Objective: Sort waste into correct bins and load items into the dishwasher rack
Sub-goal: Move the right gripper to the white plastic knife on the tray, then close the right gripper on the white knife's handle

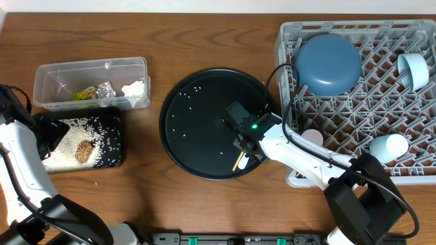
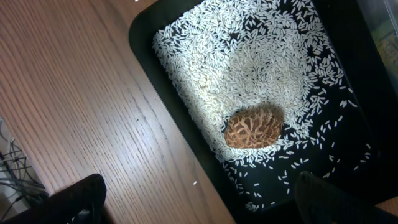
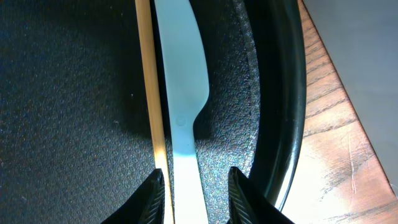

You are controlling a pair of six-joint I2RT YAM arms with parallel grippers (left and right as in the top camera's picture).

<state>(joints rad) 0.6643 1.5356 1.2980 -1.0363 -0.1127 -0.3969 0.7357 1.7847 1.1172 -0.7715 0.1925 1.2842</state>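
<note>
Over the round black plate [image 1: 204,122] we go, and the right gripper [image 3: 196,202] hangs low at the plate's five o'clock edge, partly open. Its fingertips [image 3: 154,198] sit either side of a white plastic knife [image 3: 183,93] without pinching it. The knife lies flat on the plate just inside the rim, blade pointing to twelve o'clock in the wrist view. A thin wooden stick [image 3: 148,87] runs alongside at its nine o'clock, touching or very nearly so, and passes under one fingertip. A few white grains dot the plate. At three o'clock from the plate sits the grey rack [image 1: 340,109], with a blue bowl [image 1: 328,63] upside down in its eleven o'clock corner. One white cup [image 1: 413,70] lies at two o'clock in the rack and a second cup [image 1: 388,146] down at five. Across the counter [image 1: 136,197], the left gripper [image 2: 205,202] is spread wide and holds nothing, hovering over the nine o'clock end of a black tray [image 2: 351,81]. White rice [image 2: 249,56] is scattered through the tray, with a brown netted lump [image 2: 252,127] resting in it. At ten o'clock from the plate stands a clear box [image 1: 92,82] holding some scraps.
</note>
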